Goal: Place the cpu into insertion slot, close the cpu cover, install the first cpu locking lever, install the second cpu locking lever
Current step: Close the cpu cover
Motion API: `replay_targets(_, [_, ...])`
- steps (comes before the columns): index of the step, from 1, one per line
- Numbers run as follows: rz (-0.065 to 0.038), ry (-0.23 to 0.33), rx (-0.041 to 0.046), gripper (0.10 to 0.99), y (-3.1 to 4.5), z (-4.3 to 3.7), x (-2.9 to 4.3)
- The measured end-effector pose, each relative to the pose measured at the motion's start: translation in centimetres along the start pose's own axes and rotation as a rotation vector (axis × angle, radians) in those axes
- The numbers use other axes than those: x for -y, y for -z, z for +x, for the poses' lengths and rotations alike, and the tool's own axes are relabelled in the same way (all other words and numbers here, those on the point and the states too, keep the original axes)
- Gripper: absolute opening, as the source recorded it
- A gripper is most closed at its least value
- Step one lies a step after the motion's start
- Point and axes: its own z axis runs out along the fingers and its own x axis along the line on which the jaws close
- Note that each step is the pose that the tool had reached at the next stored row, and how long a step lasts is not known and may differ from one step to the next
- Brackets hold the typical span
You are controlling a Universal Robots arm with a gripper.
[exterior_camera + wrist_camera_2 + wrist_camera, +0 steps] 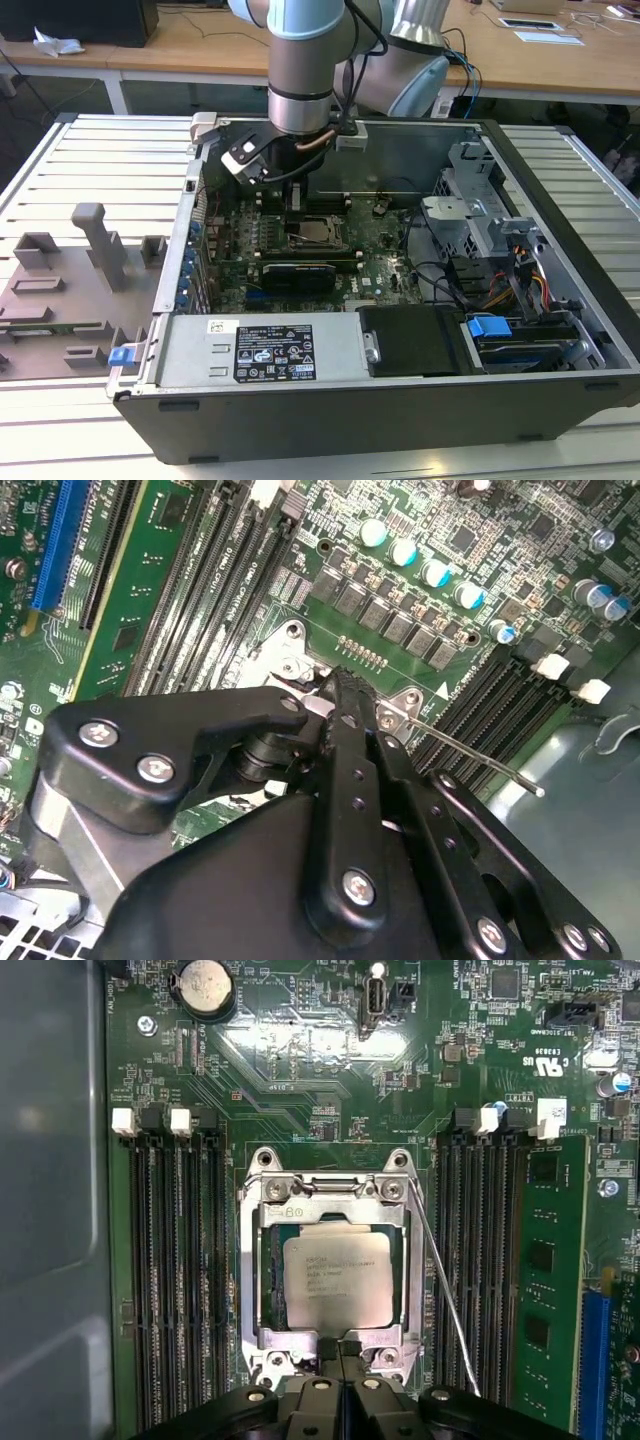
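The cpu [337, 1280], a square chip with a dull silver face, lies flat in the insertion slot [312, 233] on the green board. The cpu cover [250, 1270], a silver metal frame, lies down around it. My gripper [338, 1345] is shut, its two black fingertips pressed together at the middle of the cover's edge nearest the wrist. In the second wrist view the gripper [340, 695] reaches down to the middle of the socket's edge. A thin wire locking lever [445, 1300] runs slanted beside the socket, standing off the board [480, 755]. In the exterior view the gripper [297, 190] hangs just above the socket.
Black memory slots [170, 1280] flank the socket, and a green memory stick [545, 1290] stands in one. The open computer case [400, 400] walls in the board, with a drive cage [480, 220] and cables on the exterior view's right. A grey fixture tray [70, 290] lies on its left.
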Motion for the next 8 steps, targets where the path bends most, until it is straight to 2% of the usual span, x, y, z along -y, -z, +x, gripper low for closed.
replay_targets(2, [-0.002,0.0,-0.0021,0.106,0.53,0.0,-0.01])
replay_targets(4, [0.0,0.0,-0.0005,0.106,1.02,-0.05,0.02])
replay_targets(8, [-0.001,0.006,-0.0003,0.106,1.11,-0.06,0.02])
